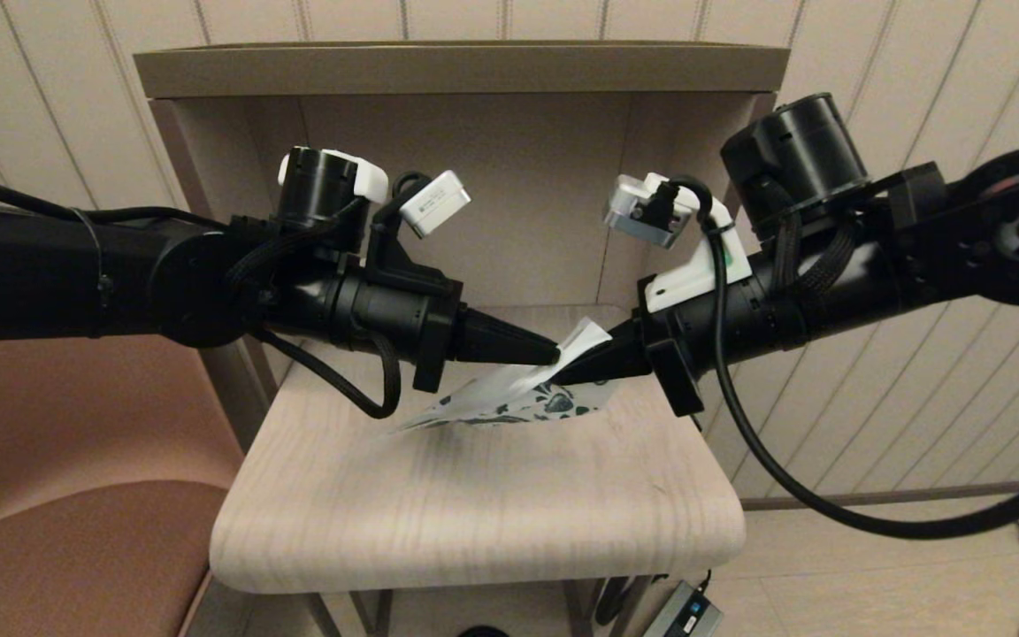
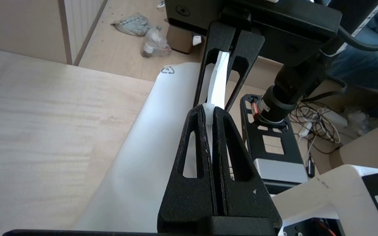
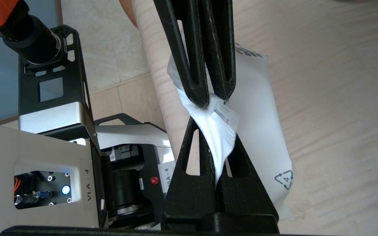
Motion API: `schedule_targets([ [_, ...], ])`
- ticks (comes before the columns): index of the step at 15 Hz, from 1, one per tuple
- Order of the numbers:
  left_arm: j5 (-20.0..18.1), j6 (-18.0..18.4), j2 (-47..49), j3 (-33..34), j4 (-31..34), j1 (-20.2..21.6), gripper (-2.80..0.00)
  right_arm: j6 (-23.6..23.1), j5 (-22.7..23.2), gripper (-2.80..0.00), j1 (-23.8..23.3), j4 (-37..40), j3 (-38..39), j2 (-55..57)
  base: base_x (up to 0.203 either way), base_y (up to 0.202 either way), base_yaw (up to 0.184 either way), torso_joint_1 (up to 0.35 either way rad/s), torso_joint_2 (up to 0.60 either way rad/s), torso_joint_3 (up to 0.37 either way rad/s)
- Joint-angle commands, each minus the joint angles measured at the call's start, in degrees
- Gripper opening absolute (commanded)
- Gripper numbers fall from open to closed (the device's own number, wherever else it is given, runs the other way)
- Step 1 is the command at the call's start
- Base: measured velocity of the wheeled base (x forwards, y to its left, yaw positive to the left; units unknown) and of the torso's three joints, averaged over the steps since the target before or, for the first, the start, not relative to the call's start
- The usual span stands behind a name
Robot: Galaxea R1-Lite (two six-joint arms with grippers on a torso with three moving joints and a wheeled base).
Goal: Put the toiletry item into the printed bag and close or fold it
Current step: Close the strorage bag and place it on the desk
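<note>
The printed bag [image 1: 509,402], white with dark teal motifs, hangs tilted just above the light wood table [image 1: 474,513], held at its upper edge between both grippers. My left gripper [image 1: 550,354] is shut on that edge, and its jaws pinch the white strip [image 2: 210,113]. My right gripper [image 1: 568,373] faces it tip to tip and is shut on the same edge [image 3: 216,134]. The bag's plain white back [image 3: 261,137], with a recycling mark, droops toward the table. The toiletry tube is not visible in any view.
A cabinet niche [image 1: 474,177] backs the table. A brown seat [image 1: 76,495] stands to the left. On the floor lie a power adapter [image 1: 686,612] and plastic bags [image 2: 153,42]. The table's front half [image 1: 492,531] is bare wood.
</note>
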Motion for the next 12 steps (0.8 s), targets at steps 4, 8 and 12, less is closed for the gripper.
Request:
schedule_targets([
  [4, -0.33, 0.15, 0.25, 0.59, 0.01, 0.09, -2.8, -0.05, 0.24, -2.8, -0.28, -0.47, 0.1, -0.26, 0.0, 0.0, 0.0, 0.0, 0.0, 0.0],
  [8, -0.33, 0.23, 0.34, 1.11, -0.08, 1.06, -2.8, -0.05, 0.24, -2.8, -0.95, -0.52, 0.1, -0.84, 0.0, 0.0, 0.0, 0.0, 0.0, 0.0],
  [12, -0.42, 1.2, 0.25, 1.73, -0.08, 1.15, -2.8, -0.05, 0.24, -2.8, -1.22, -0.52, 0.02, -0.98, 0.0, 0.0, 0.0, 0.0, 0.0, 0.0],
])
